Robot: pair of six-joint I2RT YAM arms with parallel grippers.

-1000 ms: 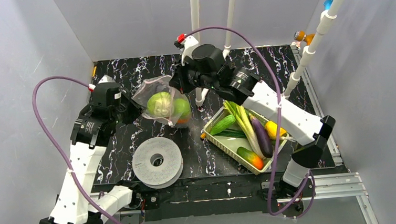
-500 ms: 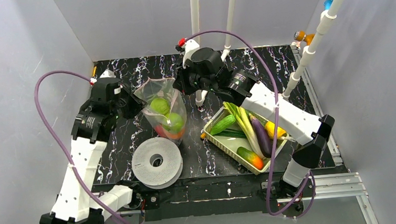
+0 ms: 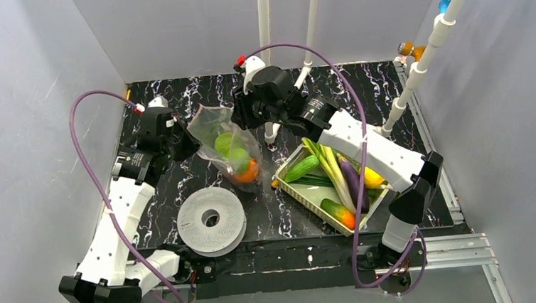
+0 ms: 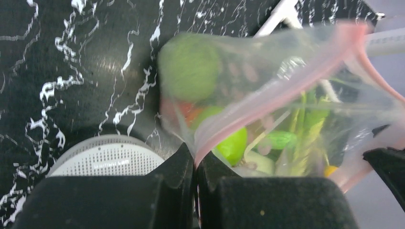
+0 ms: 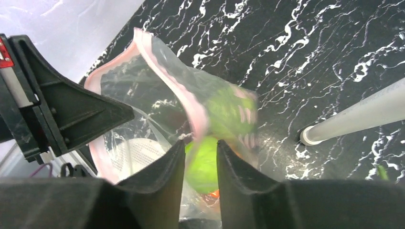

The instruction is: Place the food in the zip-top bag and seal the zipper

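Film, thin and crinkly, was all the zip-top bag [image 3: 230,143] amounted to. It hung over the table [image 3: 176,101] between my two arms, mouth up. The food [image 3: 236,157] already in it, green pieces over an orange [image 3: 249,171], sagged to the bottom. I judged it soft, slippery and bottom-heavy, likely to fold or slide if taken by the bare film. The firmer pinkish zipper [image 4: 277,95] near its ends looked the better place to hold. My left pincer [image 4: 195,167] was clamped together on one end of that strip. My right pincer [image 5: 200,152] had its jaws apart, the bag's edge running into the gap without being pinched. Just beside the bag lay the white spool [image 3: 211,219]. The pale green tray [image 3: 293,189], with cucumber [image 3: 300,168], leeks [image 3: 330,165] and eggplant [image 3: 355,184], sat to the right. Both wrist views were smeared, so I could not tell whether any stretch of the zipper was pressed shut. Nor could I tell whether the bag's bottom touched the table. My right arm hid part of the tray.
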